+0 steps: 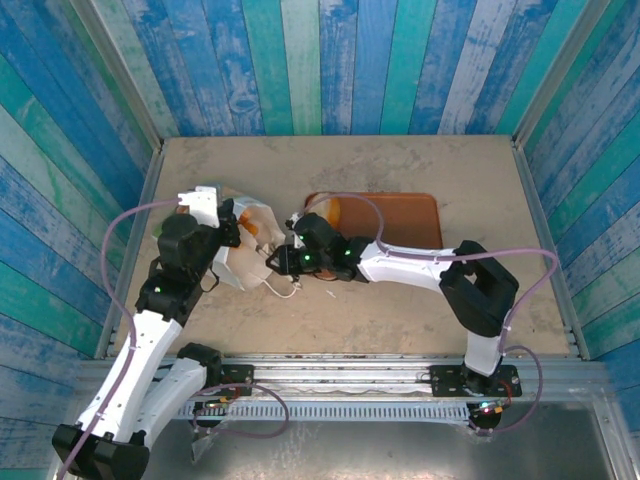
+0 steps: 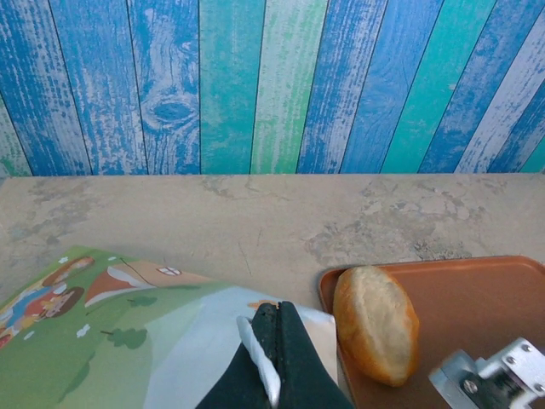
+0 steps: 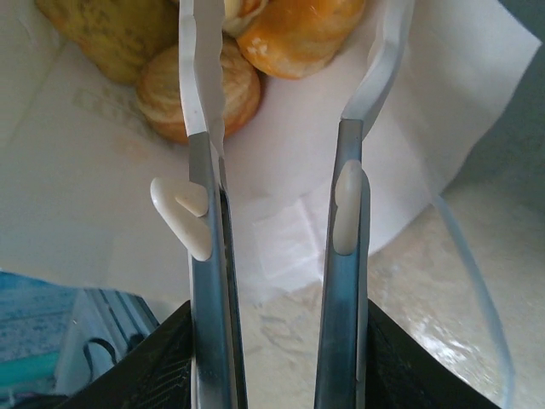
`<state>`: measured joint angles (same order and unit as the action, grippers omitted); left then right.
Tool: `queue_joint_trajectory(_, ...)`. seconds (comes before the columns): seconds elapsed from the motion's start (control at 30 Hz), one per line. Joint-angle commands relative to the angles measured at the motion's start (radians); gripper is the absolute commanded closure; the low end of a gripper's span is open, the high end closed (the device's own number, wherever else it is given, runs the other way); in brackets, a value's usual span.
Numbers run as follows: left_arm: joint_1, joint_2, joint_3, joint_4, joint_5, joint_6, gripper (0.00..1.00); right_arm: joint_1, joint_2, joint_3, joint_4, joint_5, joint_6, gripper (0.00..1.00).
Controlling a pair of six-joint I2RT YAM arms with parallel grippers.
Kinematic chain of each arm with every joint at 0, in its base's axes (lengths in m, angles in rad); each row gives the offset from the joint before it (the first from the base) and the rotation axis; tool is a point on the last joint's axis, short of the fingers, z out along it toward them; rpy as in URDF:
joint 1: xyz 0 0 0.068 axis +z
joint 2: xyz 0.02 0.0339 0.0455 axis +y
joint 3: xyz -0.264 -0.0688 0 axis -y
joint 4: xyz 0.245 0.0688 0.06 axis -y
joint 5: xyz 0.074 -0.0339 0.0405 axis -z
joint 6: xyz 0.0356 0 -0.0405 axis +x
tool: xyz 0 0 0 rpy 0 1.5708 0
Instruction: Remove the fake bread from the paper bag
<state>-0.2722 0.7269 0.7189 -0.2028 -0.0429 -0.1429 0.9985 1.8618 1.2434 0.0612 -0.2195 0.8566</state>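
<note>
Left gripper (image 2: 272, 341) clamped on the rim of the bag (image 2: 128, 341). Right gripper (image 3: 294, 25), jaws parted and holding nothing, points into the bag's mouth, where several pieces of bread (image 3: 157, 98) lie together (white lining around them). One loaf (image 2: 375, 324) rests at the end of the tray (image 2: 485, 307), just beside the bag.

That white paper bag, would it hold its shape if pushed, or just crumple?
Probably crumple: the paper bag lies slumped on its side, thin and creased. It looks light, so it would likely slide if the left gripper were not pinching its edge. The fake bread inside may steady it.
</note>
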Motion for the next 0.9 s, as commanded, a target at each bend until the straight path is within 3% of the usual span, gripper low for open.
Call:
queue_joint_trajectory(0.0,-0.001,-0.012,0.027,0.012,0.02,-0.039,1.0,0.009,0.033,0.045,0.052,0.018,0.061,0.54)
queue_joint_trajectory(0.3,0.0,-0.039,-0.011,0.007,0.02,-0.062,1.0,0.01,0.06,0.06,0.109,0.012,0.041,0.76)
queue_joint_trajectory(0.47,0.0,-0.037,-0.021,0.009,0.023,-0.073,1.0,0.014,0.019,0.033,0.114,0.001,-0.024,0.77)
queue_joint_trajectory(0.57,0.0,-0.032,-0.021,0.009,0.031,-0.076,1.0,0.018,0.001,0.009,0.102,-0.025,-0.043,0.71)
queue_joint_trajectory(0.73,0.001,-0.037,-0.023,0.002,0.026,-0.075,1.0,0.018,-0.013,-0.068,0.134,0.017,0.06,0.54)
queue_joint_trajectory(0.87,0.001,-0.037,-0.023,-0.002,0.017,-0.074,1.0,0.018,0.026,-0.046,0.173,-0.012,0.09,0.51)
